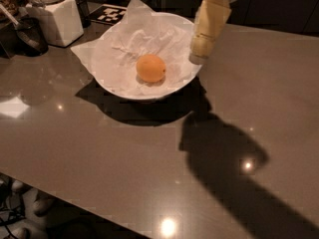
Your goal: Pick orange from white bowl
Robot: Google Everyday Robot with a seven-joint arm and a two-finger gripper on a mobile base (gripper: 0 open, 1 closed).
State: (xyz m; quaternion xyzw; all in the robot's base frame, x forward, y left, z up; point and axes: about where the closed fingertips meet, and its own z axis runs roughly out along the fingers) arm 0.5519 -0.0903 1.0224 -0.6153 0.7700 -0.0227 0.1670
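Dark glossy countertop (pixel 279 83) is taking up most of the view and picking up lamp glare along the near edge. White bowl (pixel 145 96) is sitting toward the back left, with crinkled paper lining (pixel 124 44) poking over its rim. Orange (pixel 151 67) is lying on the paper near the bowl's middle, slightly right of centre, with nothing touching it.

Gripper (pixel 198 58) is hanging from the top of the view, tilted, with its tip over the bowl's right rim. It's near the orange but clearly apart from it, off to the right and above. I can't tell whether it's spread or closed from this angle. It isn't carrying anything.

I'm reading this as the approach step, with the grasp not started yet. Arm shadow (pixel 224 153) is falling across the counter right of the bowl and in front of it.

Next move is looking like this:
- shifting left until the tip is sitting over the fruit
- dropping inside the rim without snagging the paper
- straddling the orange before closing

Risks I'm seeing: the fruit is round and sitting on loose paper, so an off-centre contact is likely sending it rolling toward the bowl wall. The liner could also bunch up under the tip.

White square-based jar (pixel 57 19) and black-and-white marker tag (pixel 112 14) are sitting behind the bowl, well out of the path.
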